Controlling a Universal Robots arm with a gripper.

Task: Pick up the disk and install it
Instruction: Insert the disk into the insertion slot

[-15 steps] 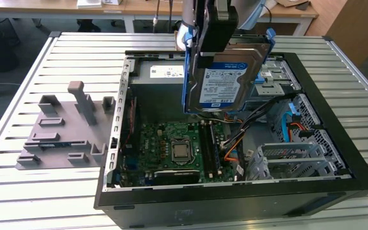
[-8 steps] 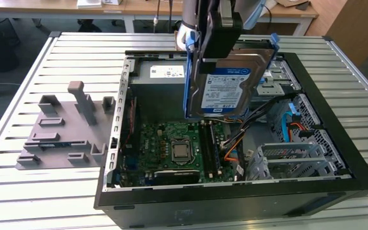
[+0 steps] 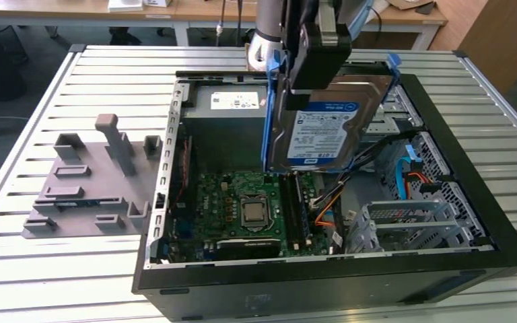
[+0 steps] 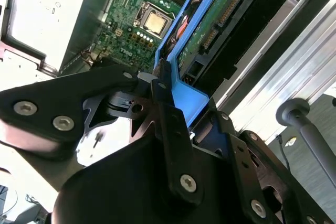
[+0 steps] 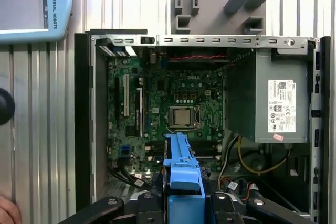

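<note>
Fingers (image 4: 169, 124) closed on the disk (image 3: 326, 131), clamping the blue carrier at its upper end. Disk hangs near upright below them, label facing the exterior view, lower edge above the motherboard (image 3: 250, 202) inside the open case (image 3: 285, 289); it appears to touch nothing else. Pick-up is done; the step in hand is the carry to install, and the disk is not yet seated. Cage (image 3: 416, 225) sits lower than the fingers, toward the exterior view's right. Judgement: seating calls for tilting the disk to match the bay, carrier edges square to the rails, clear of the cables (image 3: 326, 215) beneath.
</note>
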